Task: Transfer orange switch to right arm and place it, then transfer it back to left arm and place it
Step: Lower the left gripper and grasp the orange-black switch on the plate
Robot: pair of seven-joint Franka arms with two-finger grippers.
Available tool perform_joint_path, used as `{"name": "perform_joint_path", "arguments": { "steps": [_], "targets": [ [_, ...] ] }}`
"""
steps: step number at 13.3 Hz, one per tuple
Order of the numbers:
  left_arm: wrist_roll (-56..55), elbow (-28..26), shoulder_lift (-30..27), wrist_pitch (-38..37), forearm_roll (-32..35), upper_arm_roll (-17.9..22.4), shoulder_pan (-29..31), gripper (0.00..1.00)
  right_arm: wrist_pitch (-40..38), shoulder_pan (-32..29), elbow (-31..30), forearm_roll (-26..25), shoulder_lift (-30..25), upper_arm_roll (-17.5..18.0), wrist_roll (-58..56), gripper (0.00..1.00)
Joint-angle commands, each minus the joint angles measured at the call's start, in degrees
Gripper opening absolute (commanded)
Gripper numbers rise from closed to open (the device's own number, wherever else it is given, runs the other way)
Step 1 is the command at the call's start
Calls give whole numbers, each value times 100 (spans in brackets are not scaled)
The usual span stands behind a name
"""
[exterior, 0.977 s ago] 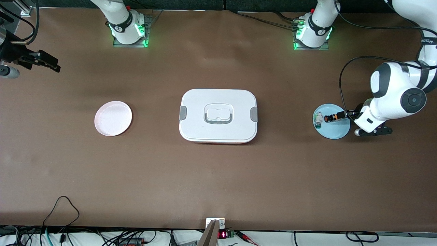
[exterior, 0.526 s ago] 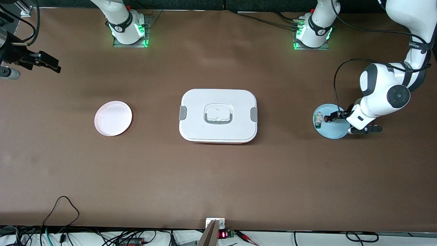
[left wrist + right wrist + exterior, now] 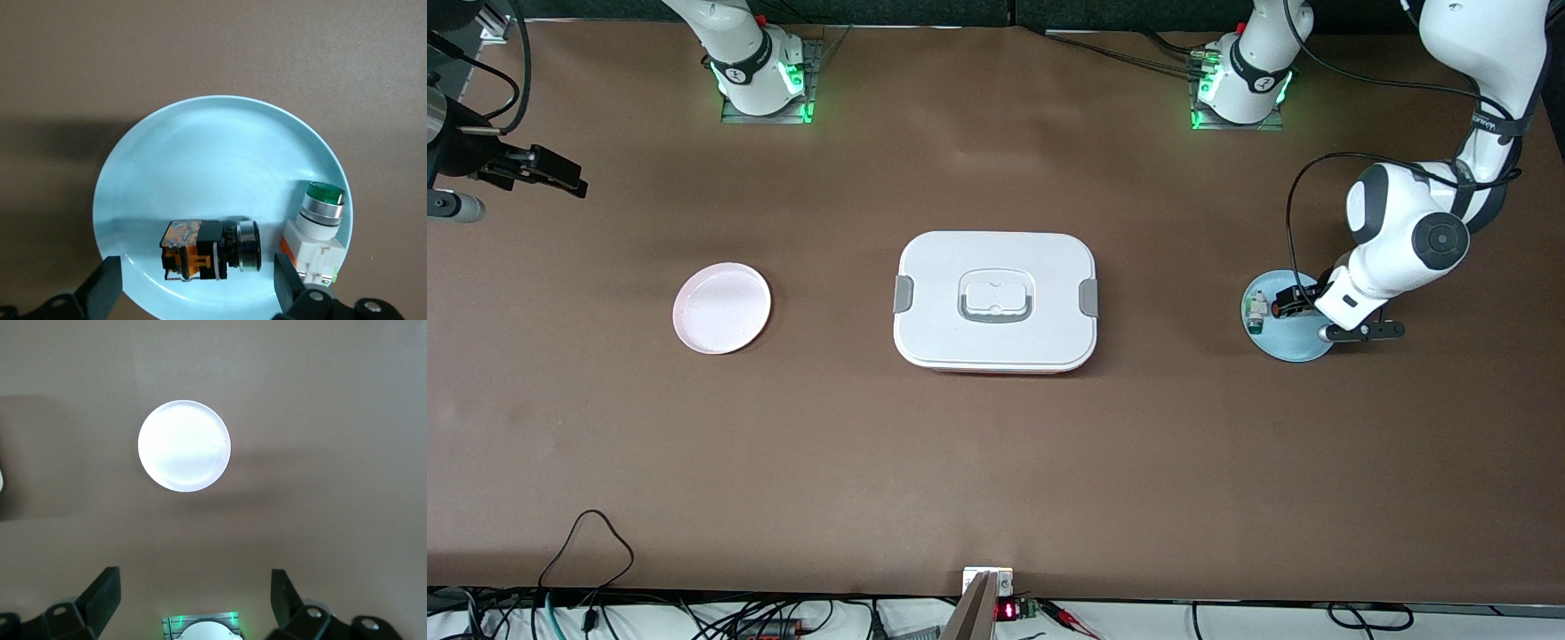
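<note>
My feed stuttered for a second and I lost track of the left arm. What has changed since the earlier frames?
The left gripper has moved in over the blue plate, toward the box's end of it, and now hangs open above the orange switch. It has gripped nothing. The switch, the white-and-green switch, the box and the pink plate lie as before. The right gripper waits open, barely shifted.

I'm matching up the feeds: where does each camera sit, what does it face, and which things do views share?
Front view: high across the table, facing both arm bases; box mid-table.
Left wrist view: looks down past the open left gripper at the orange switch on the blue plate.
Right wrist view: over the pink plate; open right gripper shows.
Shared: both plates appear in the front view too.
</note>
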Motion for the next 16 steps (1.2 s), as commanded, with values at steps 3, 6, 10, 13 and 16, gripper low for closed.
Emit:
{"name": "perform_joint_path", "arguments": {
  "steps": [3,6,10,13,16],
  "targets": [
    [5,-35,159,192,23,-52,132,100,-161,83,203,164,0,34,-84,100],
    [5,-61,291,358,5,-61,132,100,-214,91,194,1356,8,8,-66,100],
    [-4,-70,335,385,-12,-61,132,100,-56,319,185,1928,53,34,-75,100],
    [5,-70,371,385,-12,-61,158,100,-81,355,194,2660,210,34,12,100],
    [5,-70,397,385,-21,-61,176,95,-38,574,194,3193,491,34,-75,100]
  ]
}}
